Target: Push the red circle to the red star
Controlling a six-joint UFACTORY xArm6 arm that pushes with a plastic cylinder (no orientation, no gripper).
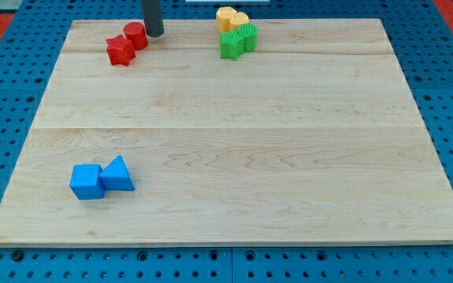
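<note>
The red circle (136,35) stands near the board's top left and touches the red star (119,50), which lies just below and to its left. My tip (155,33) is down on the board right beside the red circle, on its right side, touching or nearly touching it.
Two yellow blocks (231,19) sit at the top edge right of centre, with a green star (230,45) and a second green block (248,36) just below them. A blue cube (86,181) and a blue triangle (117,174) lie together at the bottom left. The wooden board (234,141) rests on a blue perforated table.
</note>
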